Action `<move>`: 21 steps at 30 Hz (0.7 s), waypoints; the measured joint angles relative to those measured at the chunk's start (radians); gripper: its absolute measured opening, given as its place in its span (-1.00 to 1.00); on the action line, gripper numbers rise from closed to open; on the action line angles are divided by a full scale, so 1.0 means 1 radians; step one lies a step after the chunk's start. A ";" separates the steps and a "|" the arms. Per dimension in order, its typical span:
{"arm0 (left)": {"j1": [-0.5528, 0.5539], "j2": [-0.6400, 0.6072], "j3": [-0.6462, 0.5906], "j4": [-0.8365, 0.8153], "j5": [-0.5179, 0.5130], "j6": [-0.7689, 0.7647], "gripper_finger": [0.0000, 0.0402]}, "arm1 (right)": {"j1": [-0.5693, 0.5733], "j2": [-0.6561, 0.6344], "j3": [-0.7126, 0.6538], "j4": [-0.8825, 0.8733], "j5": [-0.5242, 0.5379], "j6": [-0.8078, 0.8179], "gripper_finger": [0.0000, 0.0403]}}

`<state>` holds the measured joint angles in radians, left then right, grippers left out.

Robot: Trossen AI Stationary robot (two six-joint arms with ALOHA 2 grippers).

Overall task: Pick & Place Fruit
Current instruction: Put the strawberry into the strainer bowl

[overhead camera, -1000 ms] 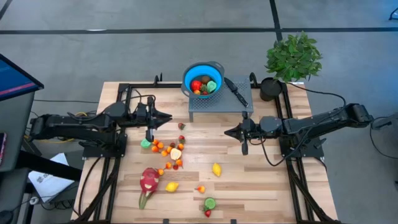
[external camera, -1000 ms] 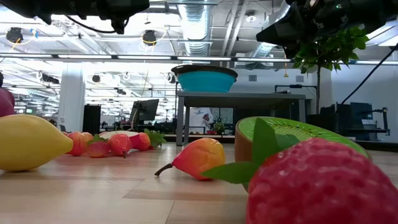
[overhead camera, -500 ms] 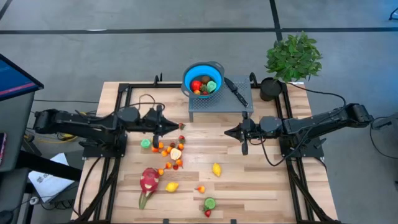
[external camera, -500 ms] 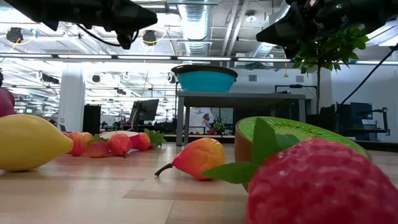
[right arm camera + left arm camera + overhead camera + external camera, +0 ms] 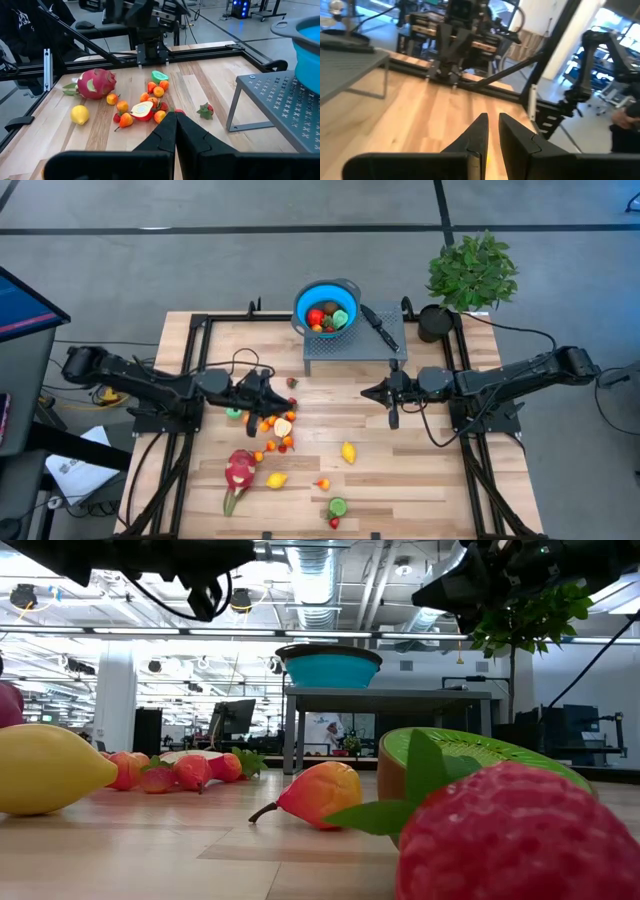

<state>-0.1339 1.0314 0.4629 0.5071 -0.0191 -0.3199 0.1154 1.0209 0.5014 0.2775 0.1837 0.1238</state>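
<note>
Small fruits (image 5: 272, 423) lie scattered on wood beside the dragon fruit (image 5: 239, 470).
</note>
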 joint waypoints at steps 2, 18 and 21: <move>-0.018 0.000 0.000 0.008 -0.020 0.000 -0.81 | 0.000 0.000 0.000 0.000 0.000 0.000 -1.00; -0.035 0.000 0.000 0.003 -0.392 0.028 -0.84 | 0.000 0.000 0.000 -0.003 0.000 0.000 -1.00; -0.057 0.000 0.000 0.003 -0.392 0.026 -0.91 | 0.000 0.000 0.000 -0.004 0.000 0.000 -1.00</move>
<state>-0.1912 1.0309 0.4625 0.5099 -0.4114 -0.2943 0.1158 1.0210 0.5014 0.2739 0.1837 0.1238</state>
